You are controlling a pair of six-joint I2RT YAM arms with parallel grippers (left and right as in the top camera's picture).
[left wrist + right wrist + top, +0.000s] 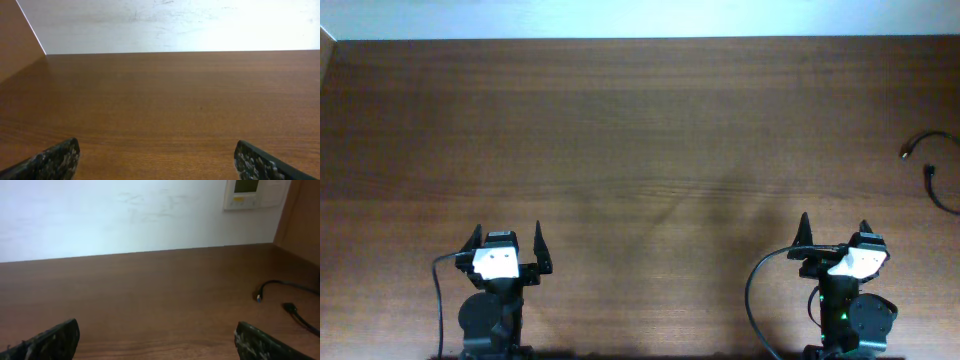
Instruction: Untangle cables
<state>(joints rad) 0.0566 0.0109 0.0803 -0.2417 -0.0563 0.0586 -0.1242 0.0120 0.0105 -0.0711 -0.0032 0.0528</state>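
Note:
The cables [932, 160] are thin black cords with small plug ends at the table's far right edge, running out of view. In the right wrist view [287, 297] two plug ends show, lying apart on the wood at the right. My left gripper [506, 247] is open and empty at the front left; its fingertips [157, 155] frame bare wood. My right gripper [834, 234] is open and empty at the front right, well short of the cables; its fingertips [157, 336] also frame bare wood.
The brown wooden table [640, 150] meets a white wall at the back. A wooden side panel [300, 215] stands at the right, and another at the left [15, 40]. A white wall device [247, 192] is mounted above the table.

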